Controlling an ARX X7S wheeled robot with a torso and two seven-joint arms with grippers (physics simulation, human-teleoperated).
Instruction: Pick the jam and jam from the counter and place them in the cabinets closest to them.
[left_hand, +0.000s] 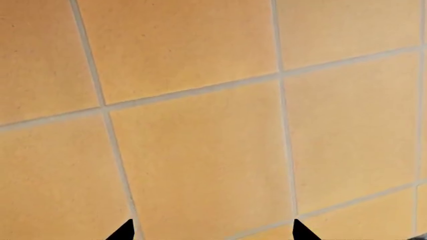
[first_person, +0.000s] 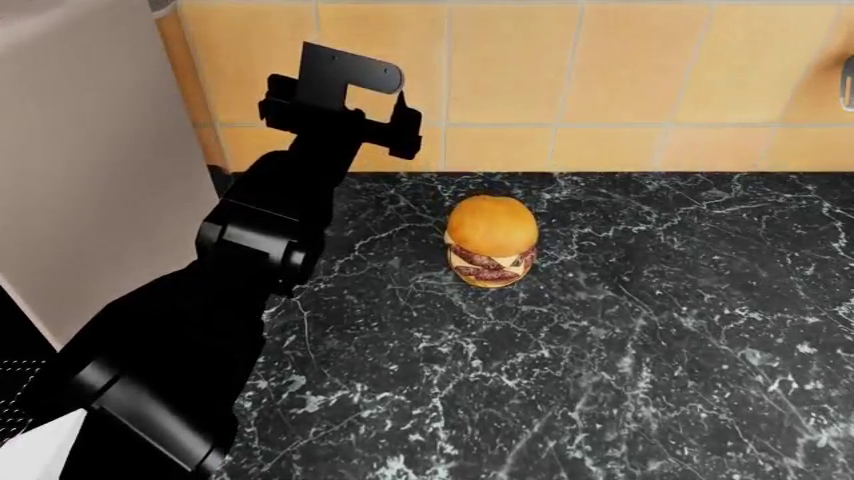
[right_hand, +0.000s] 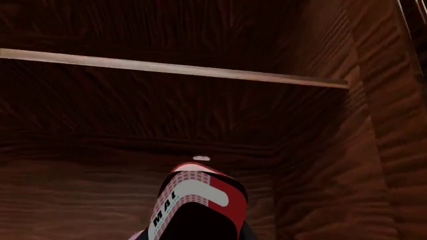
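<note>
Right gripper grasps one jam jar, red with a white label, at the lower centre of the right wrist view, inside a dark wooden cabinet beneath a pale shelf edge. We judge the jar light, rigid and smooth-walled; grip mid-body. Left gripper stands released, tips apart, facing the orange tiled wall. On the counter only a burger shows; we see no second jar.
</note>
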